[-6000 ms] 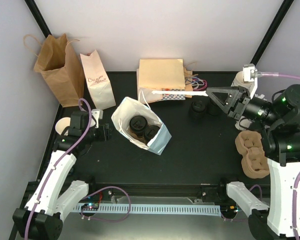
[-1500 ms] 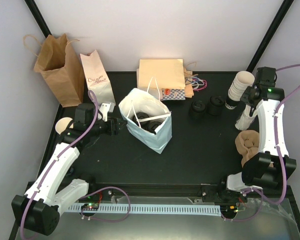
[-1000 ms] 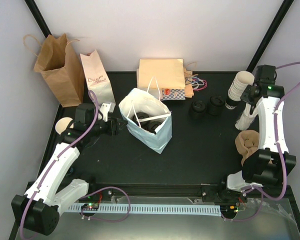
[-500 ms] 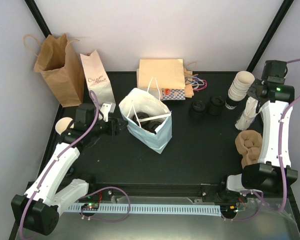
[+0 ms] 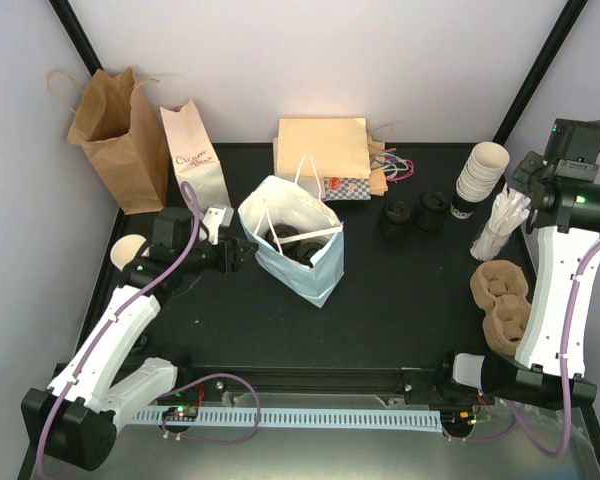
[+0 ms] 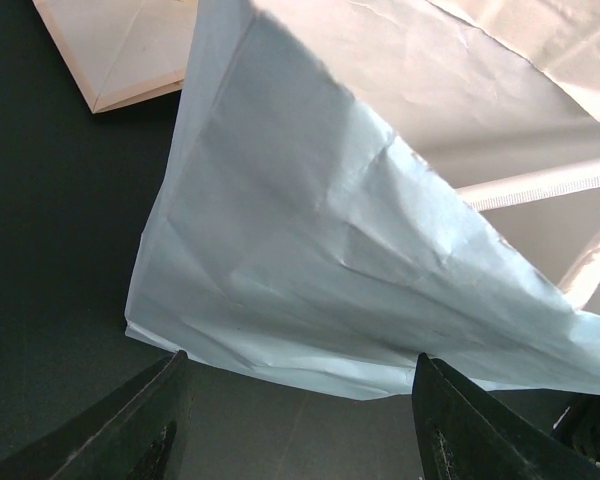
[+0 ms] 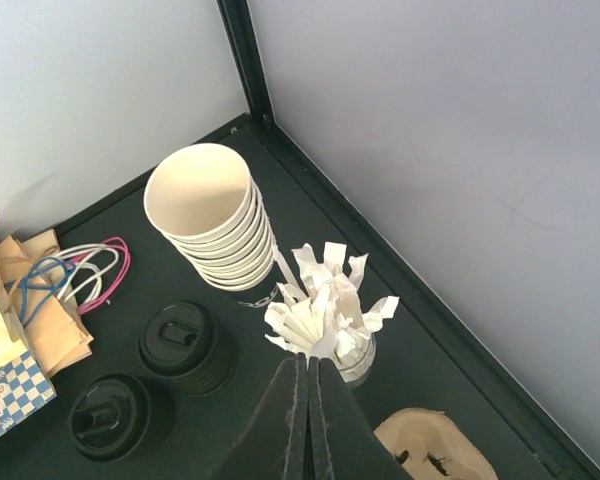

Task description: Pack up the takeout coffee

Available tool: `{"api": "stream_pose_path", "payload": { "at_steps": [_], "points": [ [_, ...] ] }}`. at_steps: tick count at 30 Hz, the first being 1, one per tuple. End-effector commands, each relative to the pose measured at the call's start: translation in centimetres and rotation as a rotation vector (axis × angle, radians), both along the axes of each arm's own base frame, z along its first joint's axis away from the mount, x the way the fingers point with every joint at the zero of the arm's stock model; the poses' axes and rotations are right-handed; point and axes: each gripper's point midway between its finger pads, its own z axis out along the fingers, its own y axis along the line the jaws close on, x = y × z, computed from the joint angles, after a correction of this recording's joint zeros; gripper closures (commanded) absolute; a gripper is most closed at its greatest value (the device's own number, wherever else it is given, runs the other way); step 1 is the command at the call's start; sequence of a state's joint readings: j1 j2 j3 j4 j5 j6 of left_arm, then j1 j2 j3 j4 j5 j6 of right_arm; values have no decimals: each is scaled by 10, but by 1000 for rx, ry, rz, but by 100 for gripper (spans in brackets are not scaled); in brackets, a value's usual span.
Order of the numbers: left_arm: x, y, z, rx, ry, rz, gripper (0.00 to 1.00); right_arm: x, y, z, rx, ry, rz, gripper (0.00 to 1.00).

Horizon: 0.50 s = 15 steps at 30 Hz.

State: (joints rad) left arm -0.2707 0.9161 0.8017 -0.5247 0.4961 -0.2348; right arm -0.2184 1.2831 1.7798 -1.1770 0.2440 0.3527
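Top view: the white bag (image 5: 315, 270) stands open mid-table. The takeout coffee (image 5: 298, 252) sits inside it, black lid up, so we judge the packing largely done. Here the left gripper (image 5: 238, 256) is just beside the bag's wall.

Left wrist: jaws wide apart, gripping nothing, bag just ahead.

Right wrist: the right gripper (image 7: 310, 400) is pinched closed and empty above the straws (image 7: 325, 320). What is left looks minor.

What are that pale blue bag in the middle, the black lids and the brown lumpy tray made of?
Pale blue bag: paper, matte, with creases and sharp folds. Black lids: probably plastic, smooth with slight sheen and moulded rims. Brown tray: likely moulded paper pulp, dull, with rounded cup wells.
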Motion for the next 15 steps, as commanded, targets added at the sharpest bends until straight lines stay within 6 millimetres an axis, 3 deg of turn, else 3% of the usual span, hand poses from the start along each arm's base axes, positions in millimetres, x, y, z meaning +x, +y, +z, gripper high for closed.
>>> {"api": "stream_pose_path", "payload": {
  "at_steps": [1,15],
  "points": [
    [1,0,4,16,-39,-9,37,-11,5,19,-3,-35,17,99],
    [0,-2,4,14,-39,-15,37,-29,45,62,87,-158,190,99]
  ]
}}
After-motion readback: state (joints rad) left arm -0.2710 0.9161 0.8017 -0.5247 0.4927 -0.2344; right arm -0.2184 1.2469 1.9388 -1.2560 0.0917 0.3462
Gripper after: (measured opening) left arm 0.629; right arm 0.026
